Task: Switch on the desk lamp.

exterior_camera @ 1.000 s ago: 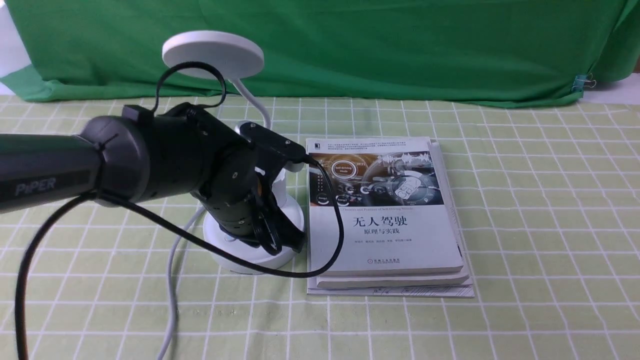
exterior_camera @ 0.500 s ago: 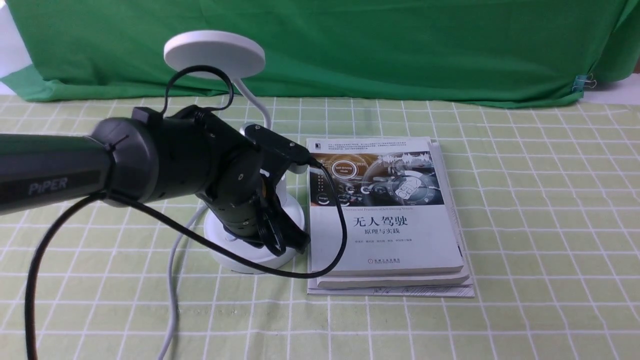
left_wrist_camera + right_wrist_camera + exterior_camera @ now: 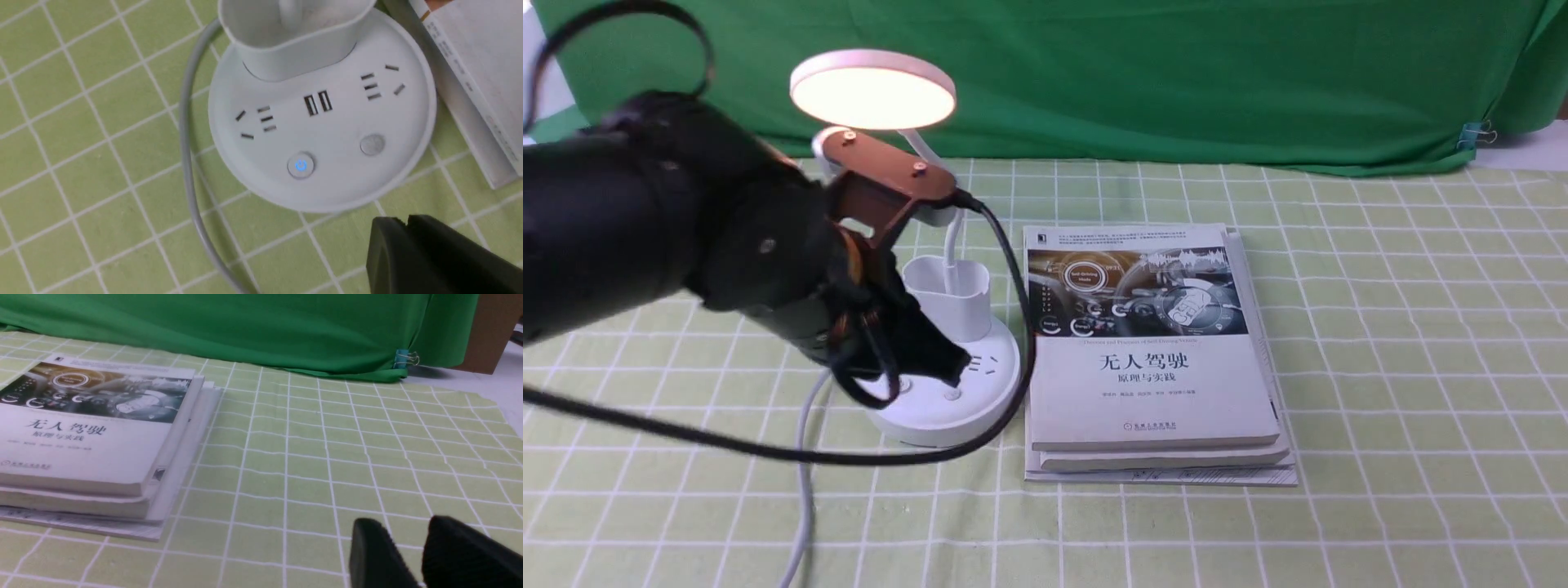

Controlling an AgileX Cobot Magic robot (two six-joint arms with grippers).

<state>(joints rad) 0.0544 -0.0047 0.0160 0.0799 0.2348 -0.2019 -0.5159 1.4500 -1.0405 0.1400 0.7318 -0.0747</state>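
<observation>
**A:** Where does everything lie, biggest first?

**B:** A checked green cloth (image 3: 1380, 367) covers the table; a stack of books (image 3: 1152, 351) sits mid-table; the desk lamp (image 3: 872, 90) stands upright just beside the stack on the robot's left, with its disc head glowing; its round base (image 3: 980, 400) almost touches the books.

**A:** So the task looks done; which arm is nearer?

**B:** The left one, by far; the left gripper (image 3: 952, 369) hangs over the base with its fingers pressed together and holding nothing; the right gripper (image 3: 412, 547) sits low over bare cloth beyond the books, well apart from the lamp, with a narrow gap between its fingers.

**A:** And the relation that matters?

**B:** The base is round, so it has no long axis to line up with; the lamp rises straight up from it; in the left wrist view the power button (image 3: 300, 165), lit blue, lies ahead of and below the fingertips, near the base's front edge; the tips are clear of the base; a second, unlit button (image 3: 372, 144) sits beside it; I'd judge the next move is only to withdraw, keeping clear of the gooseneck.
</observation>
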